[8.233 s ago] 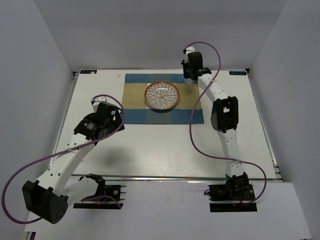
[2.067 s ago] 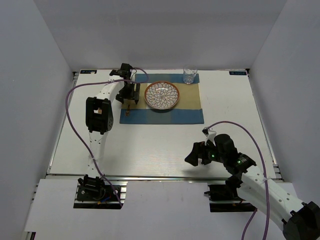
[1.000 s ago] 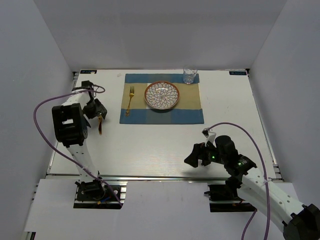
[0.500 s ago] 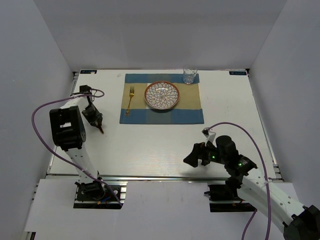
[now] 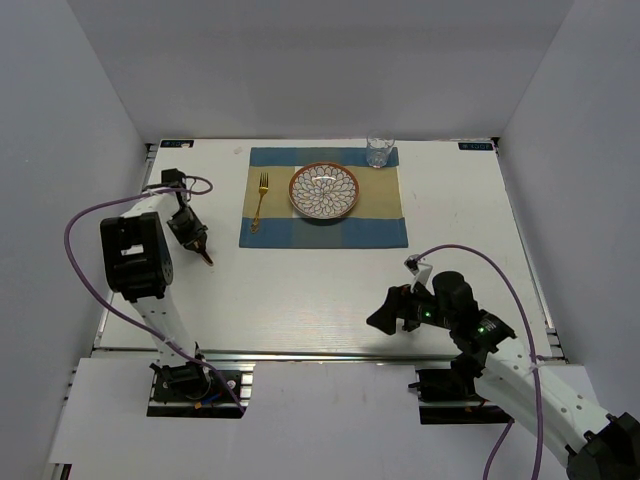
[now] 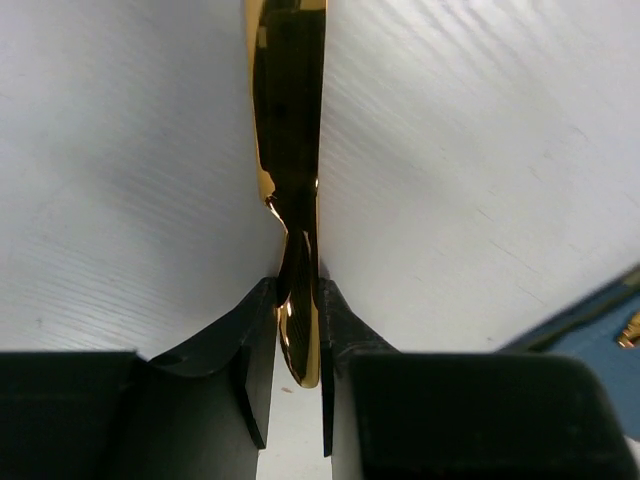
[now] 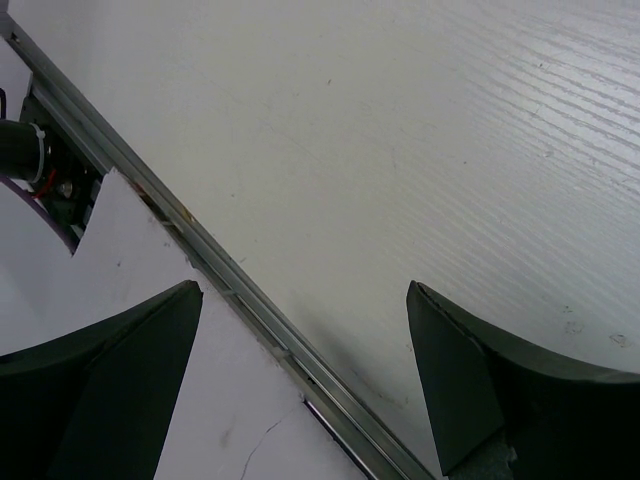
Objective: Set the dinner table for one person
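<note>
1. On the overhead camera I see the desk [image 5: 330, 280] filling the floor between the white walls, with both arm bases at its near edge.
2. Midway along the far edge lies a blue-and-tan placemat [image 5: 385, 225]. It carries a patterned plate [image 5: 324, 190], a gold fork [image 5: 261, 198] just left of the plate, and a clear glass [image 5: 379, 152] at its far right corner.
3. The left jaws sit low over bare desk near the left edge, apart from the placemat. A gold knife [image 5: 204, 256] sticks out of them toward the near edge.
4. Overhead, that grip is too small for me to read, but the left wrist camera settles it. Both black fingers [image 6: 255, 330] are clamped on the narrow handle of the gold knife [image 6: 288, 100], and its blade runs away over the white surface.
5. I cannot tell from either view whether the knife rests on the desk or hangs just above it.
6. The left wrist view also catches a blue corner of the placemat [image 6: 600, 340] at its right edge.
7. The right jaws hover over the near right part of the desk, spread wide and grasping nothing.
8. Only the right wrist camera shows what lies between them: bare desk and the metal rail [image 7: 270, 340] of the near edge.
</note>
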`<state>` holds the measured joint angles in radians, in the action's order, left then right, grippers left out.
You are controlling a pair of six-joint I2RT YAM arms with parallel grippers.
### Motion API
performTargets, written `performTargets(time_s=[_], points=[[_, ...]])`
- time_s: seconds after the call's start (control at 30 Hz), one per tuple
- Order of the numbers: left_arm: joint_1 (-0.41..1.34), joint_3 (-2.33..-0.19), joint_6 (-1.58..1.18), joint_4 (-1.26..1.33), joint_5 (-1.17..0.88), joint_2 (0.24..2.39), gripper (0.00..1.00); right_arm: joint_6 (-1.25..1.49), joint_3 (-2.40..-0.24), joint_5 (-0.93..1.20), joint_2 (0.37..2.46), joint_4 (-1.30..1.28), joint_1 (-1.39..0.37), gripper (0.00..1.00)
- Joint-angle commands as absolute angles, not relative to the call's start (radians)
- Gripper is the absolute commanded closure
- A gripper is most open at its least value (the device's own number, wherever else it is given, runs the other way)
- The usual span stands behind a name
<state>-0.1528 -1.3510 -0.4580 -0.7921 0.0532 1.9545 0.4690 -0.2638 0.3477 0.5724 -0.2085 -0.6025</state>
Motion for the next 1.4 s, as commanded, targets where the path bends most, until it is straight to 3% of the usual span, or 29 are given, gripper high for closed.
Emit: performTargets(time_s=[0.0,0.23,0.37,0.57,0.77,1.0,1.37], points=[[-0.130,-1.351,-0.419,-0.750,0.006,1.849,1.00,0.489,-0.268,0.368,0.537,-0.189,-0.604,0.11],[-0.056,-1.355,-0.373,-0.720,-0.170,1.649,1.00,0.590,-0.328,0.156,0.474,-0.280,-0.603,0.11],[0.058,-1.365,-0.403,-0.716,-0.196,1.658,1.00,0.646,-0.390,-0.093,0.440,-0.409,-0.604,0.11],[0.294,-1.443,-0.543,-0.643,-0.205,1.707,1.00,0.647,-0.589,-0.216,0.494,-0.531,-0.603,0.11],[0.549,-1.712,-0.676,-0.598,-0.195,1.926,1.00,0.634,-0.779,-0.278,0.499,-0.638,-0.600,0.11],[0.693,-2.256,-0.698,-0.735,-0.189,2.339,1.00,0.634,-0.868,-0.284,0.463,-0.712,-0.603,0.11],[0.724,-2.270,-0.770,-0.457,-0.265,2.419,1.00,0.614,-0.836,-0.250,0.416,-0.755,-0.603,0.11]])
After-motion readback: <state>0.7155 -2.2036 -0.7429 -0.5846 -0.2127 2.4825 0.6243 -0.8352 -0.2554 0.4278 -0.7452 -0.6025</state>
